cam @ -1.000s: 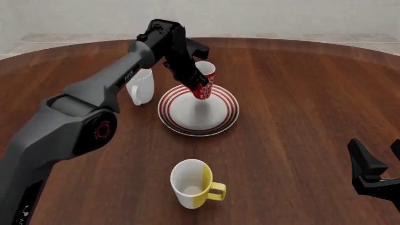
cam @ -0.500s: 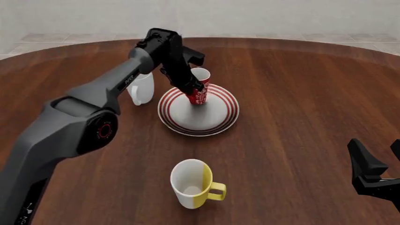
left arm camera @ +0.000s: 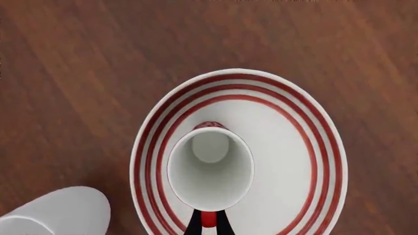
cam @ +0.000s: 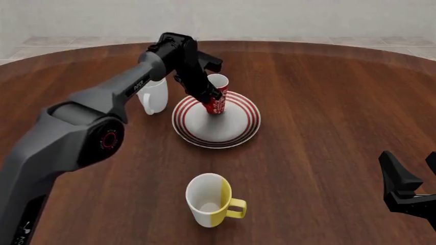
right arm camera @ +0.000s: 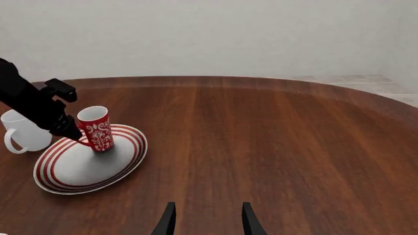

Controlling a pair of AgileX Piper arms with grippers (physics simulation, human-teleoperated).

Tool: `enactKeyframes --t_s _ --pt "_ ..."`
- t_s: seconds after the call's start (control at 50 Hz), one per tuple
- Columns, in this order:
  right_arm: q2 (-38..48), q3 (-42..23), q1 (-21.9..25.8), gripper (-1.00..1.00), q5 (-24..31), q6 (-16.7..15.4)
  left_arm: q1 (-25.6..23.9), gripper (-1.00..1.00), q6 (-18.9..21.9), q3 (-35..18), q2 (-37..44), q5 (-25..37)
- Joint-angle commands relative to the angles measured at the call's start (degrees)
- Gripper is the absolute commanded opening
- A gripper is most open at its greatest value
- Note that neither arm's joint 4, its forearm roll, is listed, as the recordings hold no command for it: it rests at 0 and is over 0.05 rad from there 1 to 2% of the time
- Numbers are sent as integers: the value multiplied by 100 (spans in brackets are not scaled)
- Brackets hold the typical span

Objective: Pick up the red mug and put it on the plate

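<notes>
The red mug (cam: 218, 95) with its white floral pattern stands on the red-striped white plate (cam: 219, 128), toward the plate's far side, leaning slightly. My left gripper (cam: 207, 98) is shut on the mug's red handle (left arm camera: 207, 219). From above, the left wrist view shows the red mug (left arm camera: 210, 166) with its white inside, set within the plate (left arm camera: 294, 147). The right wrist view shows the red mug (right arm camera: 97, 129), the plate (right arm camera: 78, 169) and the left gripper (right arm camera: 73, 133) from the side. My right gripper (cam: 412, 171) is open at the near right, holding nothing.
A plain white mug (cam: 153, 95) stands just left of the plate, close behind the left arm. A white-and-yellow mug (cam: 210, 200) sits near the front, handle pointing right. The round wooden table (cam: 327, 112) curves away at the back.
The left gripper has lowered the red mug from just above the plate down onto it. Over the last half second it barely moved. The right gripper stayed still.
</notes>
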Motion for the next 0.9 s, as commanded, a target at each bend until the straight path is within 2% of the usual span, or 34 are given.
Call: enactKeyframes --t_s 0.02,0.36,0.66,0.9 --pt "0 0 0 100 0 0 -21 -100 -31 556 -82 -286" --pt "0 0 0 100 0 0 -12 -100 22 498 -58 -256" --pt "0 0 0 100 0 0 -48 -100 26 1241 -311 -680" --pt "0 0 0 100 0 0 20 -100 93 971 -193 -543"
